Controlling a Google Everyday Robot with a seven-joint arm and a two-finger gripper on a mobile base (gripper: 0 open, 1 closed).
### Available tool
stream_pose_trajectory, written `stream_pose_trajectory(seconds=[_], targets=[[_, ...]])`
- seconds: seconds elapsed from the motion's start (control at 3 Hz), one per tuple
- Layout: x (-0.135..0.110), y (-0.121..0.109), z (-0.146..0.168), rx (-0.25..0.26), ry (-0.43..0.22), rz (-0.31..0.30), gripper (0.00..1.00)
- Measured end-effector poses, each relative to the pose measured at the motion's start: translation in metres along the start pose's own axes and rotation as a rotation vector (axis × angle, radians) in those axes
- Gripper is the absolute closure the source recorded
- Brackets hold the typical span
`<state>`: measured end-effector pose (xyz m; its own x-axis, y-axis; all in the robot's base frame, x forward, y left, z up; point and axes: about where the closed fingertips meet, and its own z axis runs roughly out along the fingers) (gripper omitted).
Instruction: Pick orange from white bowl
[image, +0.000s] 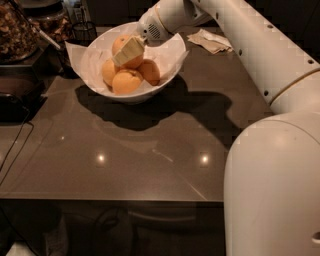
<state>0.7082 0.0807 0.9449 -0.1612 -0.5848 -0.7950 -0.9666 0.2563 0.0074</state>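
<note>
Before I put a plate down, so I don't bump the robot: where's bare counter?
Bare: the wide counter in front of the white bowl, to the near edge. Crowded: the back, where the gripper is at the top orange in the bowl, a jar left, crumpled paper right.
</note>
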Motion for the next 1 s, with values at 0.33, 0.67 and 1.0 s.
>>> stream_pose_trajectory(seconds=[0.33, 0.67, 1.0], targets=[[0.000, 0.000, 0.000, 0.000, 0.000, 0.000, 0.66], [0.000, 0.000, 0.000, -0.001, 0.000, 0.000, 0.89], [-0.013, 0.003, -0.015, -0.009, -0.073, 0.006, 1.00]])
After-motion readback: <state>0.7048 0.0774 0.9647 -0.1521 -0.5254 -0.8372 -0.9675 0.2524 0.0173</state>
